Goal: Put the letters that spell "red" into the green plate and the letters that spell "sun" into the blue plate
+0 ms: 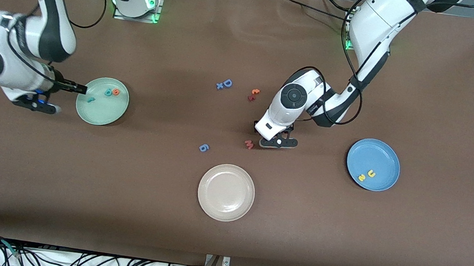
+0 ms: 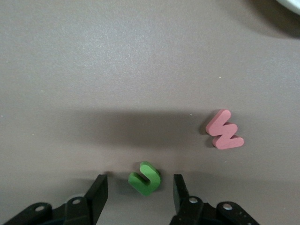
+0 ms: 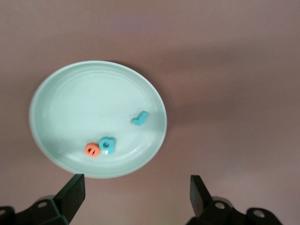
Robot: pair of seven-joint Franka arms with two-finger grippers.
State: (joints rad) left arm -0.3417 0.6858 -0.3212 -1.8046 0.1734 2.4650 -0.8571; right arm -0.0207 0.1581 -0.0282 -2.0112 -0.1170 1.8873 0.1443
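Note:
The green plate (image 1: 98, 113) (image 3: 65, 103) holds a teal "r" (image 1: 91, 99) (image 3: 139, 118), a teal "d" (image 1: 108, 91) (image 3: 107, 145) and an orange "e" (image 1: 116, 91) (image 3: 92, 150). My right gripper (image 1: 80, 87) (image 3: 136, 192) hangs open and empty by that plate's rim. In the blue plate (image 1: 379, 156) lie a yellow "s" (image 1: 361, 177) and a yellow "u" (image 1: 371, 173). My left gripper (image 1: 279, 142) (image 2: 139, 182) is down at the table, open, its fingers on either side of the green "n" (image 2: 145, 178) with a gap on each side. The front view hides the "n".
A pinkish-red "w" (image 1: 248, 143) (image 2: 224, 130) lies beside the left gripper. A cream-white plate (image 1: 226, 192) sits nearer the camera. A blue "g" (image 1: 203, 148), a blue "D" (image 1: 227, 83) with a small blue letter (image 1: 219, 86), and orange (image 1: 255, 92) and red (image 1: 250, 98) letters lie mid-table.

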